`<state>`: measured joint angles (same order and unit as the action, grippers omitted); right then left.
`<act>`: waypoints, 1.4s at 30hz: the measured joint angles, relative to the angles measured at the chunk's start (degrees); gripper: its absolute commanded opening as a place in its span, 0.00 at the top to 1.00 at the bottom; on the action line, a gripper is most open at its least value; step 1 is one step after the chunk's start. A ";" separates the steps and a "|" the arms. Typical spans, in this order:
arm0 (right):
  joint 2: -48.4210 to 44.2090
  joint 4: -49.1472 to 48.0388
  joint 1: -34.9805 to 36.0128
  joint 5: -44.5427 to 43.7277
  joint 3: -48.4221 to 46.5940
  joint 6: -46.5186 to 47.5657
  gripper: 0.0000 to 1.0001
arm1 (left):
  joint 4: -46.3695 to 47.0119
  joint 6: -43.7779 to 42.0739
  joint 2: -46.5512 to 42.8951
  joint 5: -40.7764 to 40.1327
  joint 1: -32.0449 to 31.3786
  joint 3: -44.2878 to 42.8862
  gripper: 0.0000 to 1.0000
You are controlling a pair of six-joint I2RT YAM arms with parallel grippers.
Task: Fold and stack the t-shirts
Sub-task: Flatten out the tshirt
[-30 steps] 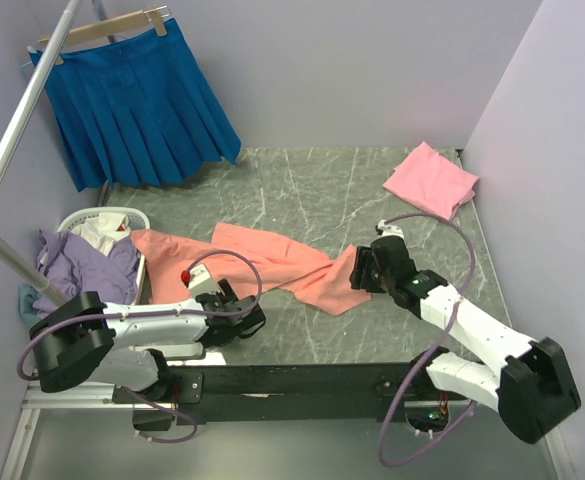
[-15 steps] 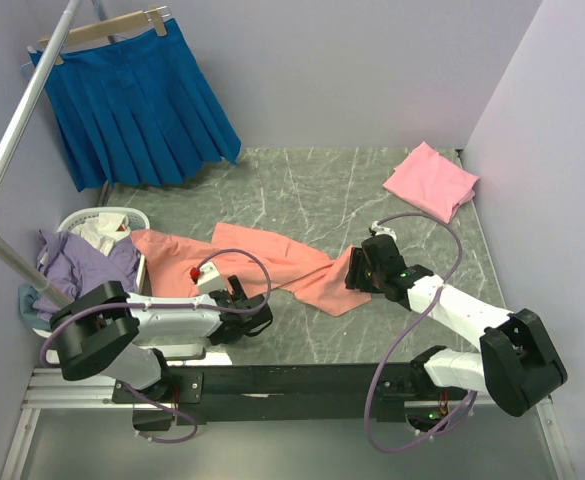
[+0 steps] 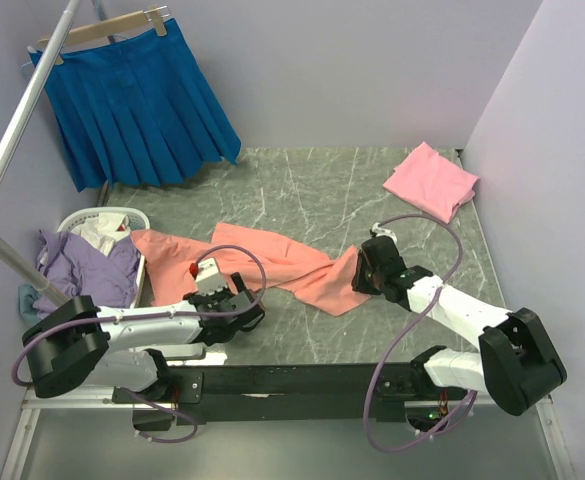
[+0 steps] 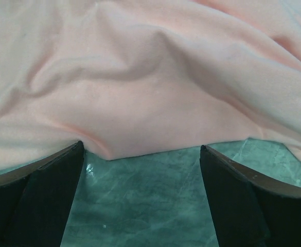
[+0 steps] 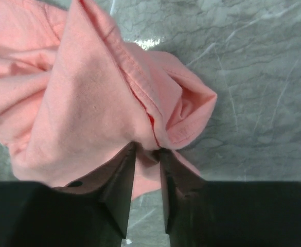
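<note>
Tee [image 5: 88, 103] in right hand [image 5: 146, 150]

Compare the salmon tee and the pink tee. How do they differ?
Colour: the salmon tee is orange-pink, the pink tee lighter.
Pose: the salmon tee lies crumpled, stretched across mid-table; the pink tee sits folded compact in the far right corner.
Contact: the right hand is shut on the salmon tee's end and the open left hand straddles its near hem; nothing touches the pink tee.
Both are plain and lie on the table.
</note>
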<state>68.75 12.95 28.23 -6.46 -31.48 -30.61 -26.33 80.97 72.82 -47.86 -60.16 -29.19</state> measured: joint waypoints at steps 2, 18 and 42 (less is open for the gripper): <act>0.55 -0.09 0.00 0.83 0.00 0.26 0.99 | 1.27 -1.09 -0.02 0.42 0.59 0.42 0.14; -20.33 5.03 0.13 0.33 -0.98 1.01 1.00 | 0.79 -3.80 -2.08 1.51 2.82 0.44 0.75; -28.52 14.80 0.13 -3.23 -6.47 2.19 1.00 | 5.51 -6.10 3.19 3.06 4.48 -0.37 0.85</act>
<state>40.23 27.75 28.36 -9.69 -37.95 -28.42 -20.82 74.87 76.01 -44.80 -55.68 -29.56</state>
